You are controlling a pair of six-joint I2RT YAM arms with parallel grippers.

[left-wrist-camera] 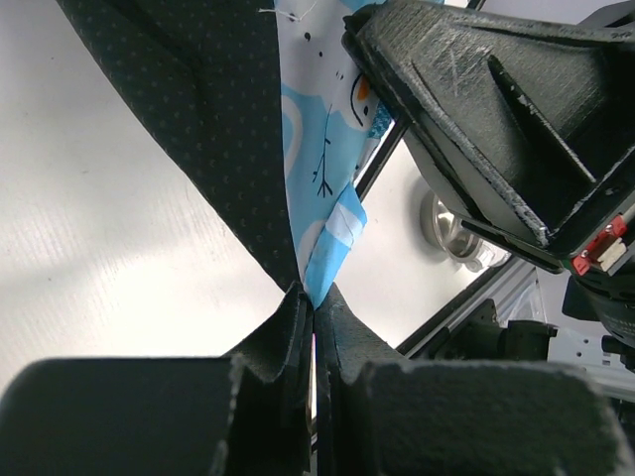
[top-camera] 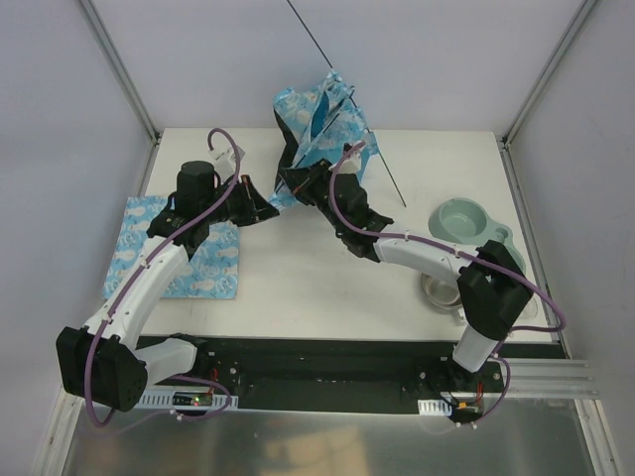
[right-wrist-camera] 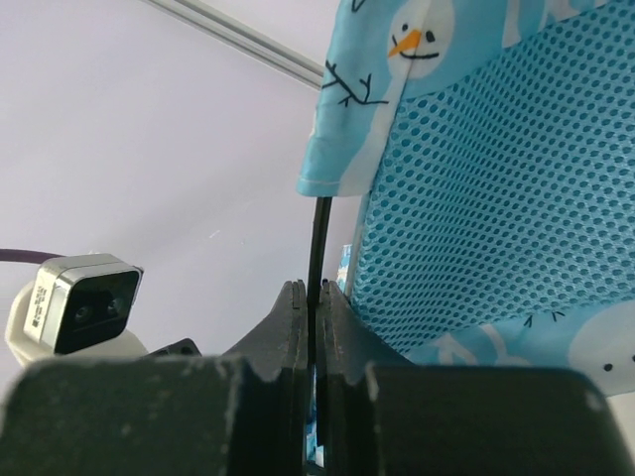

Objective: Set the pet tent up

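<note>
Near right on the table (top-camera: 298, 288): steel bowl (top-camera: 440, 291), partly hidden by my right arm; pale green bowl (top-camera: 461, 220) just beyond it.

Near left: flat blue printed mat (top-camera: 184, 258), with my left arm passing over it.

Middle: left gripper (left-wrist-camera: 313, 302), jaws pressed fully together on a lower corner of the pet tent (top-camera: 319, 117), pinching blue snowman fabric and dark dotted lining.

Just right of that: right gripper (right-wrist-camera: 311, 297), jaws closed tight on a thin black pole (right-wrist-camera: 318, 238) where it leaves the tent's hem, blue mesh beside it.

Far middle: the pet tent itself, bunched upright at the table's far edge, a pole slanting past it toward the right.
</note>
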